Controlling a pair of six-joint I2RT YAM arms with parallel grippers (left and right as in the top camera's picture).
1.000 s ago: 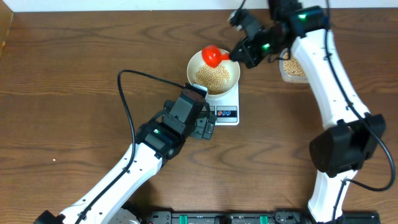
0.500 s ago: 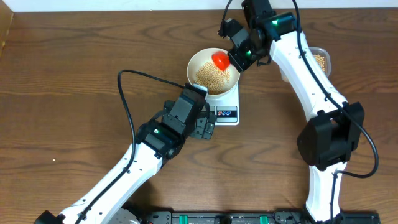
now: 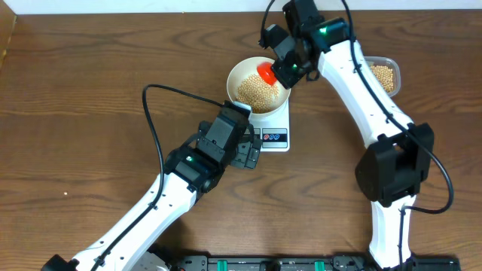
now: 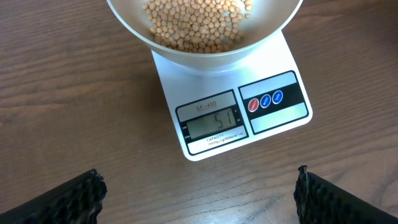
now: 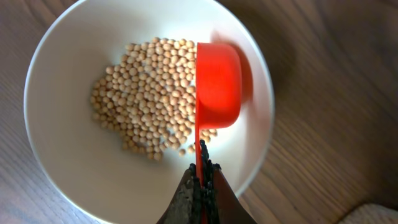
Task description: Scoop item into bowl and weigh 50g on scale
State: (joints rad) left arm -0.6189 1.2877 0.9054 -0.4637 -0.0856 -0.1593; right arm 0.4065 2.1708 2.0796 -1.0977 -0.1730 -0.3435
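The right pincer [image 5: 200, 175] is clamped on the thin handle of the red scoop [image 5: 217, 84], which juts straight ahead of its tips and is rolled onto its side over the white bowl [image 5: 59, 81], a tilt that looks meant to spill its load; no beans show in the scoop, so it seems emptied; the soybeans [image 5: 146, 106] lie heaped in the bowl, below and ahead-left of the tips; the right arm reaches across with its wrist bent down over the rim; the bowl sits on the digital scale [image 4: 180, 81] so the weight reads directly, and the display [image 4: 212, 121] appears to show 51, about the target; the left pincer [image 4: 200, 193] hovers spread wide and empty, the scale just ahead of it, probably so its camera faces the readout; the clear tub [image 3: 384, 74] of beans lies behind the right pincer on the surface [image 3: 75, 113].
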